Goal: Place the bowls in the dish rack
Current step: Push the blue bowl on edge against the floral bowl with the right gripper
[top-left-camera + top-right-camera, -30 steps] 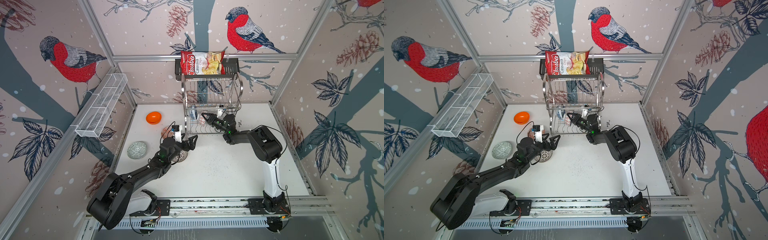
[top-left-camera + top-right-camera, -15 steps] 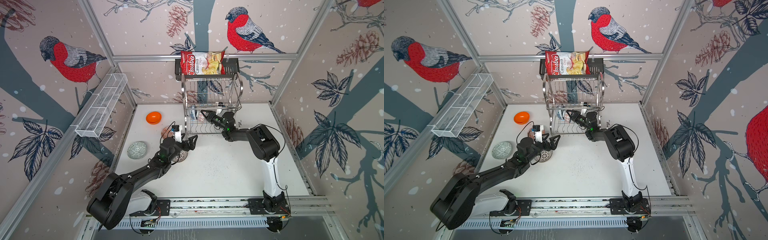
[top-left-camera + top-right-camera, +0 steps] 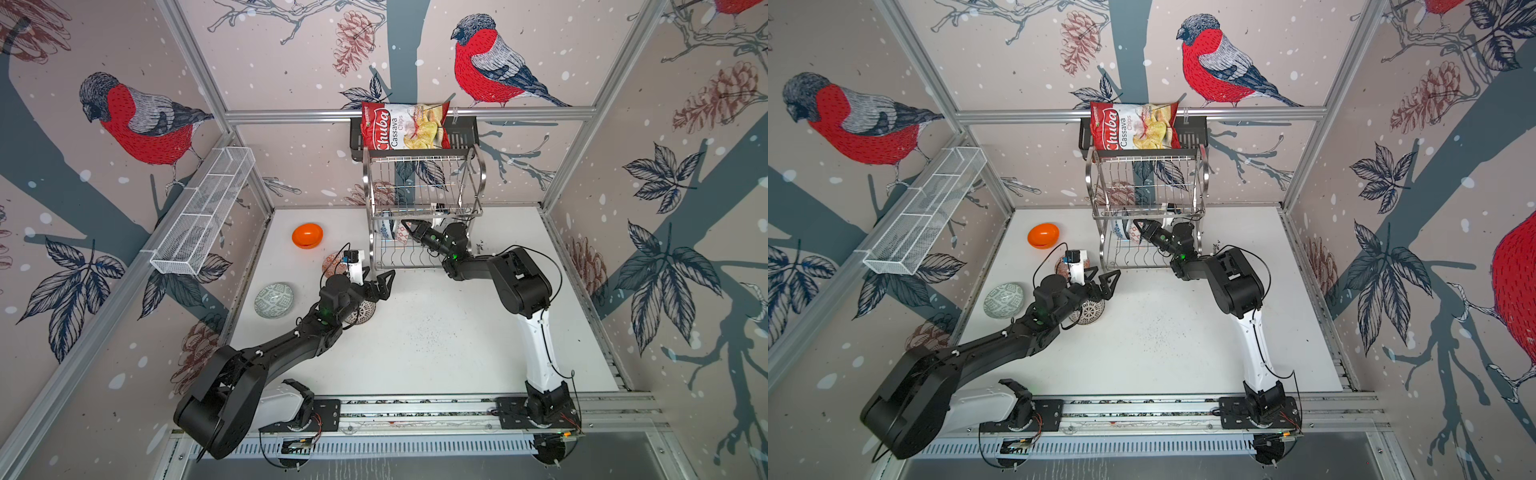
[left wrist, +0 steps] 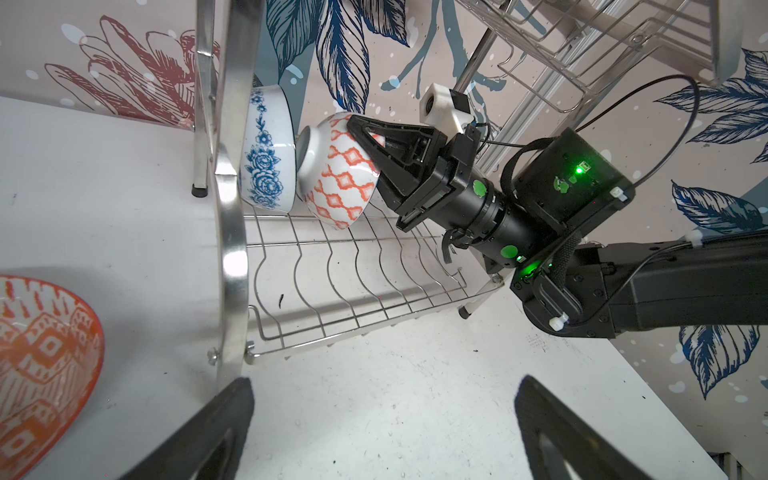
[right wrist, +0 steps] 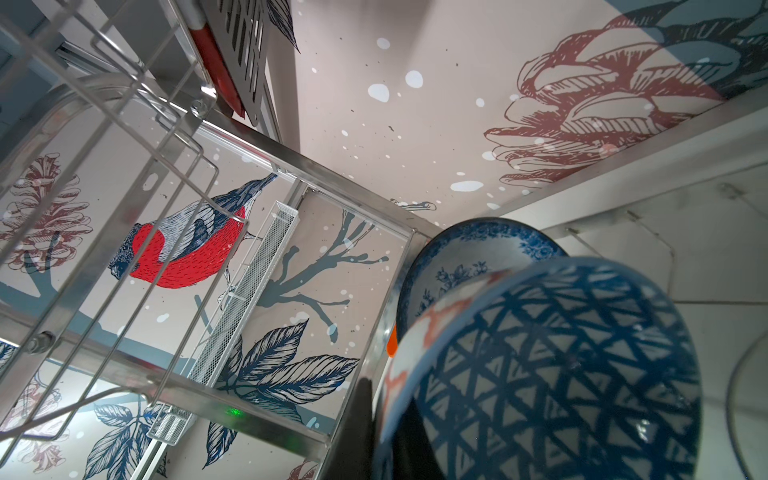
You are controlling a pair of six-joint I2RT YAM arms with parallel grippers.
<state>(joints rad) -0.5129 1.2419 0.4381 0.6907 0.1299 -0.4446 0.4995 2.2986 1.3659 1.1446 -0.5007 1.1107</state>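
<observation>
- While the right gripper (image 4: 365, 137) reaches into the lower tier of the dish rack (image 3: 482, 174), it's clamped tight on the rim of the triangle bowl (image 4: 336, 178). One finger lies along the outer wall; the other is hidden inside.
- Key relation: the bowl sits at the gripper's tip, twd the rack's left end, on edge & tilted. Its foot leans against the blue-floral bowl (image 4: 266, 158), which stands in the rack. The bowl's axis runs along the rack's length, and the empty slot wires (image 4: 332, 282) lie on the gripper's side.
- Lower rim touching the wires? Can't tell.
- Likely next: ease it down into the slot beside the floral one, then let go. Risk: it slides off its neighbour.
- The left gripper (image 3: 378, 278) is spread wide w/ nothing in it, near the dotted bowl (image 3: 363, 312). That arm is nearer the bowls on the table.
- Views: the left wrist view shows the grip side-on & the bowl's orange lattice outside. The right wrist view shows its blue-triangle inside (image 5: 561, 365). In both top views the upper-tier wires hide only the top edge of this.
</observation>
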